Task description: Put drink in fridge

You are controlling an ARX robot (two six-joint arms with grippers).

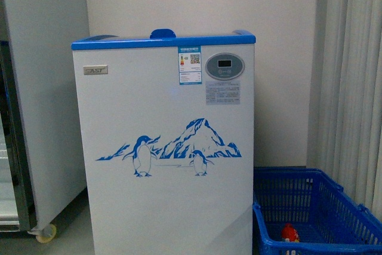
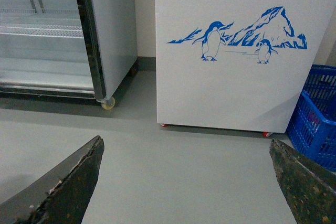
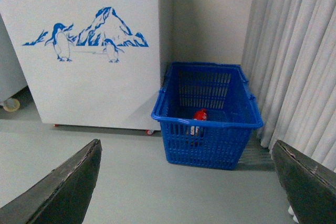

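On the left stands a tall grey cabinet (image 1: pixel 42 88) on wheels. That is not the one we want. In the middle is the fridge (image 1: pixel 167 147), white with blue penguins and a blue top edge. I can't tell from down here if its lid is slid open.

The left fingers (image 2: pixel 73 187) are spread wide over the floor with nothing between them. The right fingers (image 3: pixel 68 187) are spread wide too, and empty.

To the right of the fridge, just beside it, sits a blue basket (image 1: pixel 280 172). The drink (image 1: pixel 290 233), with its red top, is low down inside the basket. The curtain (image 1: pixel 352 76) hangs past it.

I think the right arm is best for the pick. It should come down from above, stay off the basket walls, and pinch the bottle below its red top.
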